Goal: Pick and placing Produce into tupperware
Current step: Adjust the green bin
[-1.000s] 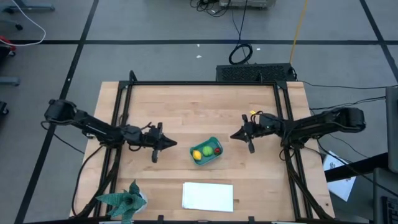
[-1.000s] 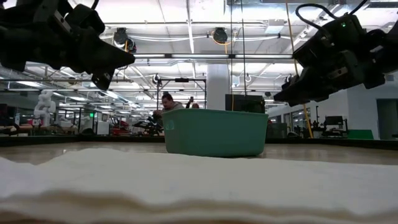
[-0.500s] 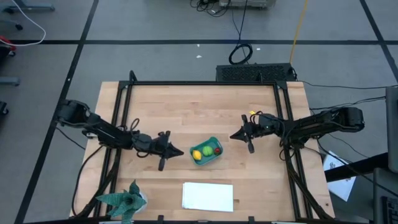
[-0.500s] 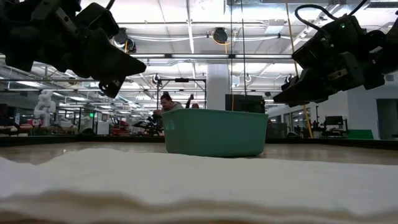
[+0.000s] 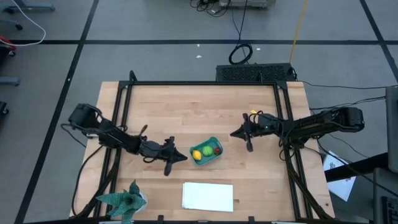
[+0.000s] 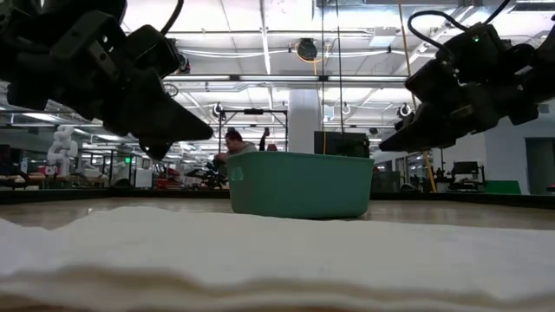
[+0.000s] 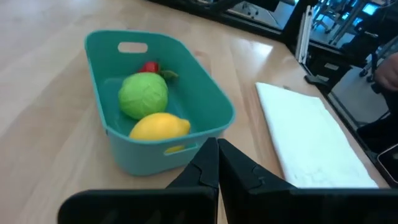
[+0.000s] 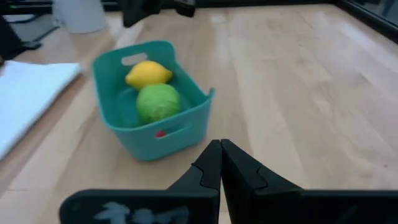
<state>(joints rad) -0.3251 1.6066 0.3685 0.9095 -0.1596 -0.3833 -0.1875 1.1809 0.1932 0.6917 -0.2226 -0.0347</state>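
Already the lemon [image 5: 196, 155], green fruit [image 5: 206, 150] and red fruit [image 5: 217, 149] sit in the tub [image 5: 212, 161], so the left gripper [image 5: 181, 158], pinched empty at its 9 o'clock, should lift clear, like the empty closed right gripper [image 5: 234, 135] at 2 o'clock, avoiding the white sheet [image 5: 208, 196] at 6 o'clock.

Tub [image 6: 300, 185] sits mid-frame on table [image 6: 451, 211], contents not visible from this angle. White sheet [image 6: 260, 256] fills foreground. Left gripper [image 6: 178, 139] hangs above table, left of tub; right gripper [image 6: 401, 140] hangs to tub's right. Both clear of tub. Person [image 6: 232, 143] in bkgd behind tub.
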